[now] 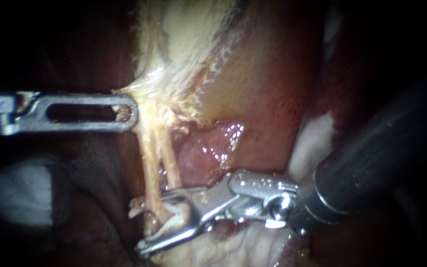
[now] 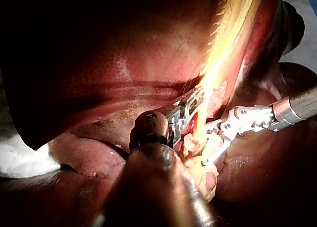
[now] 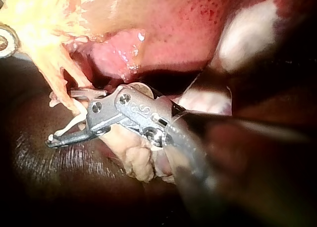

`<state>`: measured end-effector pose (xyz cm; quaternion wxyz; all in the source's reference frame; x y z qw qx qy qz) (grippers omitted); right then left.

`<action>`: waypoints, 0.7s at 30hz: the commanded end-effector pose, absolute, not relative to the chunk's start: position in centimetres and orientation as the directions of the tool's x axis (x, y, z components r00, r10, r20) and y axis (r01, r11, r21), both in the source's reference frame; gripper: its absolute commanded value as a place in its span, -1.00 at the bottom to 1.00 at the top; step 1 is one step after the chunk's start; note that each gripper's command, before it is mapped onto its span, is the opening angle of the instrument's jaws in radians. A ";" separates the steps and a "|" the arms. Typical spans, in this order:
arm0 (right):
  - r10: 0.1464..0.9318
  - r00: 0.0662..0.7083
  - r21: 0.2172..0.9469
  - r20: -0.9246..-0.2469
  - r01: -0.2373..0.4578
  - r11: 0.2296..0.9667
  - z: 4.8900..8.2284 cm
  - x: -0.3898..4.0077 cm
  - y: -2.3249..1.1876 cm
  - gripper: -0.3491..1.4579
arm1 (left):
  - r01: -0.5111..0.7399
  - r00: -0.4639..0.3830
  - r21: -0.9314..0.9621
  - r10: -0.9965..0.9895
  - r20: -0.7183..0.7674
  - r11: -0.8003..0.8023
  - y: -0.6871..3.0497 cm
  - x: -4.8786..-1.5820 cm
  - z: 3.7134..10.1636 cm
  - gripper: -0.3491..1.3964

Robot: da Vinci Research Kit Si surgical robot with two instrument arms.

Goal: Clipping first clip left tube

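Observation:
Two pale tubes run down side by side from a fan of yellowish tissue (image 1: 174, 74): the left tube (image 1: 149, 168) and the right tube (image 1: 172, 165). My right instrument (image 1: 139, 226) comes in from the lower right, its jaws open with a wide gap. The lower end of the left tube lies between them, and something pale sits inside the jaws. The right wrist view shows the same jaws (image 3: 62, 119) spread around the left strand. My left instrument (image 1: 130, 112) reaches in from the left, its slotted jaws shut on pale tissue above the tubes and holding it taut. It also shows in the left wrist view (image 2: 190, 105).
Red-brown liver (image 1: 268, 99) fills the upper right, with a glistening pink bulge (image 1: 208, 148) just right of the tubes. White gauze (image 1: 21, 193) lies at lower left, and more gauze (image 1: 312, 143) beside the right shaft. Lumpy pale tissue (image 3: 136, 160) lies under the right jaws.

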<state>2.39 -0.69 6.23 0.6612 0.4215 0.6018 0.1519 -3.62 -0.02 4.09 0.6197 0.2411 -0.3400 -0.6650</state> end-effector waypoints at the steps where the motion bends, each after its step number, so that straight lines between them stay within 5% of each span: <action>1: 0.706 0.229 0.738 -0.670 0.301 0.604 6.23 2.38 -0.68 0.02 | 0.660 -0.116 0.751 -0.988 0.101 -0.001 -0.02 -3.62 4.09 -1.00; 6: 0.711 0.229 0.743 -0.665 0.290 0.603 6.26 2.36 -0.65 -0.09 | 0.660 -0.116 0.751 -0.988 0.101 -0.001 -0.02 -3.62 4.09 -1.00; 11: 0.708 0.237 0.746 -0.665 0.247 0.618 6.35 2.32 -0.61 -1.00 | 0.660 -0.116 0.751 -0.988 0.101 -0.001 -0.02 -3.62 4.09 -1.00; 21: 0.709 0.252 0.752 -0.659 0.222 0.620 6.45 2.29 -0.57 -1.00 | 0.660 -0.116 0.751 -0.988 0.101 -0.001 -0.02 -3.62 4.09 -1.00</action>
